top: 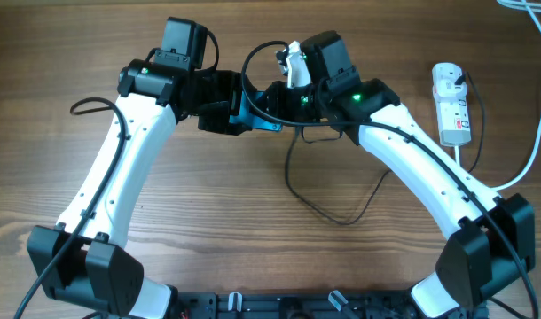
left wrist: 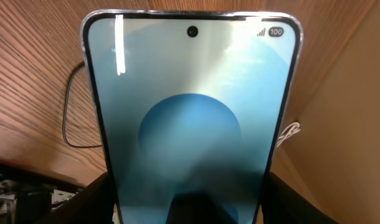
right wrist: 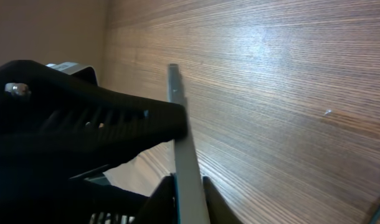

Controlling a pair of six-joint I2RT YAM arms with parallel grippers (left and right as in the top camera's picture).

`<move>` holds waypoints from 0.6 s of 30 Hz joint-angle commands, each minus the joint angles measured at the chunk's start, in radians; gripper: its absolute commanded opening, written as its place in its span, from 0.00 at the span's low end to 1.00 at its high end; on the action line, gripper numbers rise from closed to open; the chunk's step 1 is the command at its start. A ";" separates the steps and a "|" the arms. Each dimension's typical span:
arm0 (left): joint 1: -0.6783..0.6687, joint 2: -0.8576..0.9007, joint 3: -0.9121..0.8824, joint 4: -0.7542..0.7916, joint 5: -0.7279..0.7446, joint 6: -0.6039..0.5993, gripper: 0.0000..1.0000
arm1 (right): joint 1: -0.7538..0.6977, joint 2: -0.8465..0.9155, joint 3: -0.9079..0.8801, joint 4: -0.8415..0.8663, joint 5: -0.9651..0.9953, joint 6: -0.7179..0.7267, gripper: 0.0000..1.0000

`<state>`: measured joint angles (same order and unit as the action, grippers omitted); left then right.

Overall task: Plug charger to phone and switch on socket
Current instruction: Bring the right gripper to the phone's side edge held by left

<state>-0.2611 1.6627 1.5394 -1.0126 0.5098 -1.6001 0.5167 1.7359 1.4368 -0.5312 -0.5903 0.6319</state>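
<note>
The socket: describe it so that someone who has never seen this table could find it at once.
On the wooden table, look to the right side, beyond the right arm. The socket lies there: a white elongated power strip with a grey near end, the only blocky thing among thin cables.

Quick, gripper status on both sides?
Left gripper: closed, holding the phone.
Right gripper: looks closed on the same phone, pinching its thin edge.
</note>
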 commanded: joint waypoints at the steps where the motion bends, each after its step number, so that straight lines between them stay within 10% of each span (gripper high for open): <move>1: -0.005 -0.011 0.019 0.007 0.042 -0.009 0.05 | 0.003 0.010 0.008 0.000 0.005 0.027 0.08; 18: -0.005 -0.011 0.019 0.007 0.043 -0.008 0.18 | 0.002 0.010 0.008 0.068 -0.118 0.042 0.04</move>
<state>-0.2565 1.6627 1.5398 -1.0058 0.5083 -1.6005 0.5137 1.7405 1.4342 -0.4877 -0.6315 0.6430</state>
